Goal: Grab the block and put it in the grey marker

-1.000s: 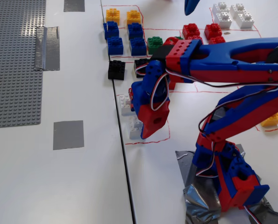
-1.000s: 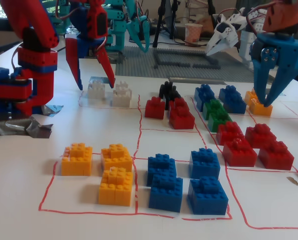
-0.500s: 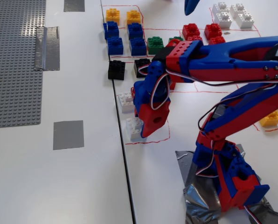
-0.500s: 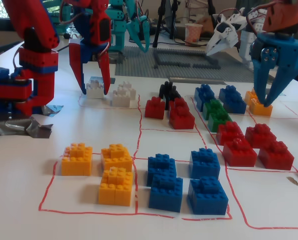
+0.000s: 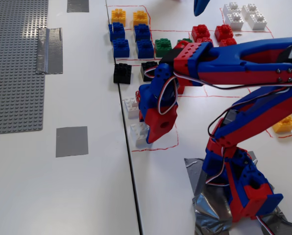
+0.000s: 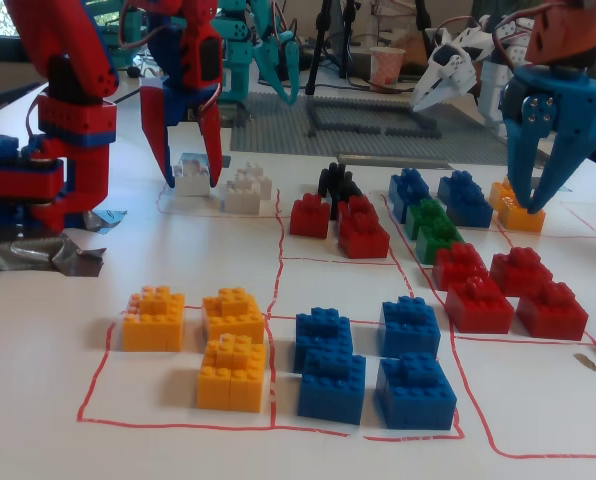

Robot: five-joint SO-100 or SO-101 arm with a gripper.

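The block (image 5: 137,132) (image 6: 191,174), a white studded brick, sits in the red-outlined square near the arm's base. My red gripper (image 5: 145,134) (image 6: 191,181) comes down over it, one finger against each side, shut on the block. In the top-down fixed view the gripper body hides part of the block. A second white brick (image 5: 131,105) (image 6: 244,189) stands just beside it. The grey marker (image 5: 71,141), a flat matte square, lies on the table to the left of the gripper, across the table seam, with nothing on it.
Red-outlined squares hold black (image 5: 122,73), blue (image 5: 119,47), yellow (image 6: 154,317), red (image 6: 478,300) and green (image 5: 162,46) bricks. A large grey baseplate (image 5: 13,68) and shiny tape strip (image 5: 50,49) lie at the left. Another arm's blue gripper (image 6: 531,195) hangs over a yellow brick.
My gripper has come down and narrowed from a wide-open stance over the two white bricks. Its fingers now press the sides of the left white block, which shifted slightly.
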